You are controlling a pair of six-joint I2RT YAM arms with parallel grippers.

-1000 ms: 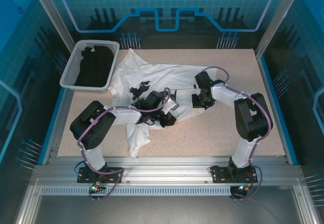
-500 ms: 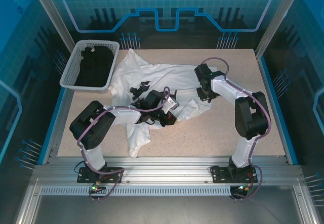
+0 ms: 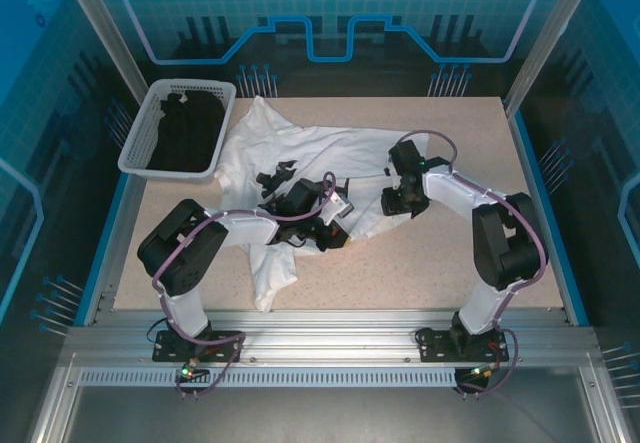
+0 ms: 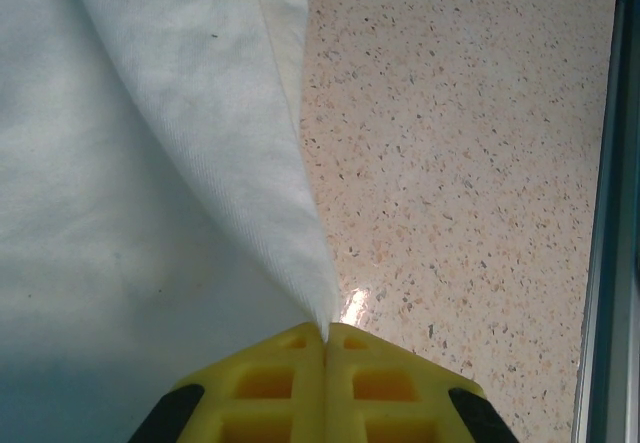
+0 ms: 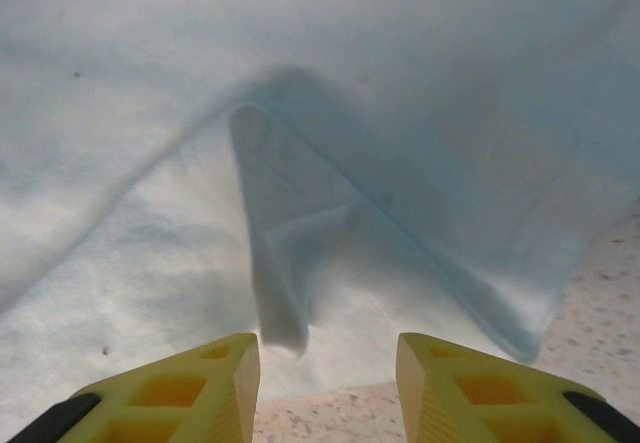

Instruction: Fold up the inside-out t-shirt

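Wrinkled white cloth t-shirt (image 3: 330, 148) across the beige counter's (image 3: 450, 263) far-left half, left pincer (image 4: 326, 331) clamped on its fold — plain from that wrist — right pincer (image 5: 328, 363) parted, empty, over a loose ridge.

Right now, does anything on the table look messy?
The white cloth t-shirt lies bunched and twisted on the speckled beige table, one end trailing toward the near edge, a fold pinched in the left gripper.
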